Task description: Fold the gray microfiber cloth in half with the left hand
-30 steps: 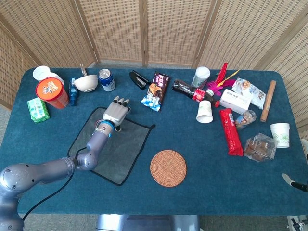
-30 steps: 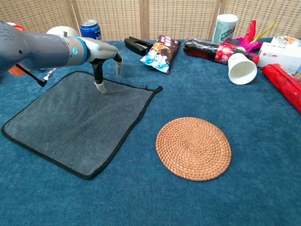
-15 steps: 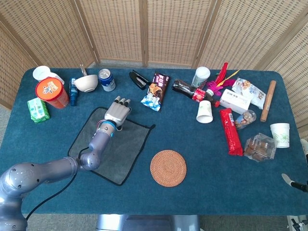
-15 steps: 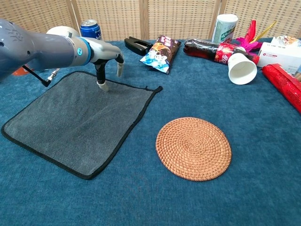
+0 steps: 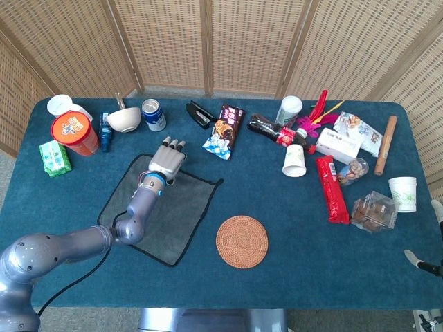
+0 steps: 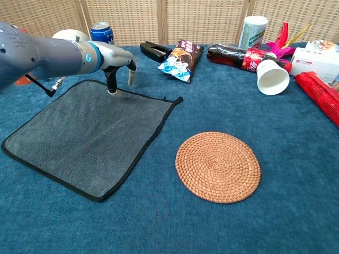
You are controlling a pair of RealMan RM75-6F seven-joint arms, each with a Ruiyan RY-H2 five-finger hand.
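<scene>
Nearest us we see one round woven coaster (image 6: 217, 166) and one gray microfiber cloth (image 6: 85, 135) lying flat on the blue counter (image 6: 212, 100). The left robot hand (image 6: 117, 66) holds nothing, fingers apart, one fingertip touching the cloth's far edge. Beyond stand wicker screens (image 5: 208, 41).

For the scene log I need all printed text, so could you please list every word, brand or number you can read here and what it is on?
Nothing is sharp enough to quote.
Orange tub: lid graphic, lettering blurred.
Blue can: print too small.
Snack packet: white lettering, unreadable.
Dark bottle: red label, script illegible.
Red packet: text too small.
Green packet: blurred.
White box: no legible print.
</scene>
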